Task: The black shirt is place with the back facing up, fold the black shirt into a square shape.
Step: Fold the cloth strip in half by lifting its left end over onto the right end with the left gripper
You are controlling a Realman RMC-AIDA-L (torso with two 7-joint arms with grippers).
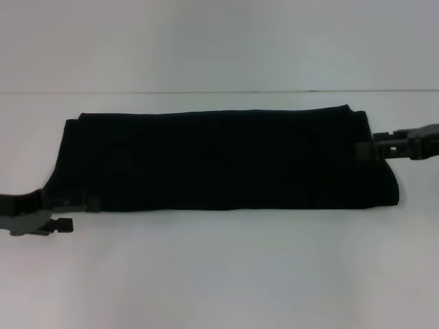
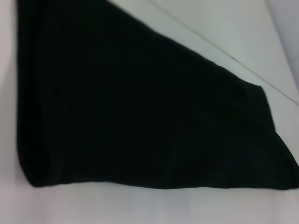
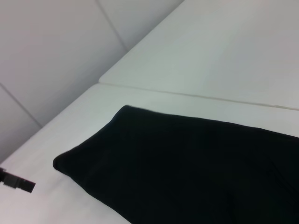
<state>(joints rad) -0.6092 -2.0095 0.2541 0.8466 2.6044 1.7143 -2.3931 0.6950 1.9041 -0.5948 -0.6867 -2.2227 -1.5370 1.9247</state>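
Black shirt (image 1: 219, 161) fabric lies flat on the white table (image 1: 219, 274), already folded into one long band that runs from the robot's left to its right, its nearer long edge rounded like a fold and its farther long edge straight. No container stands anywhere on the surface, and nothing rests on top of the cloth.

Nearest the robot, the left gripper (image 1: 74, 214) sits low at the band's near left corner. One finger reaches onto the corner of the cloth and another pokes out over bare table just beside it; the fingers are open, not pinching the fabric. The left wrist view shows only the black shirt (image 2: 140, 107) filling most of the picture, with a rounded folded corner and white table around it.

Farther off, the right gripper (image 1: 369, 147) meets the band's right end on its far half. Its tip touches the cloth edge, yet how wide its fingers stand cannot be told. In the right wrist view the black shirt (image 3: 187, 172) stretches away, and the left gripper (image 3: 18, 182) shows small beyond its corner.

No lettering or label is readable on the cloth; the upper surface is plain black.
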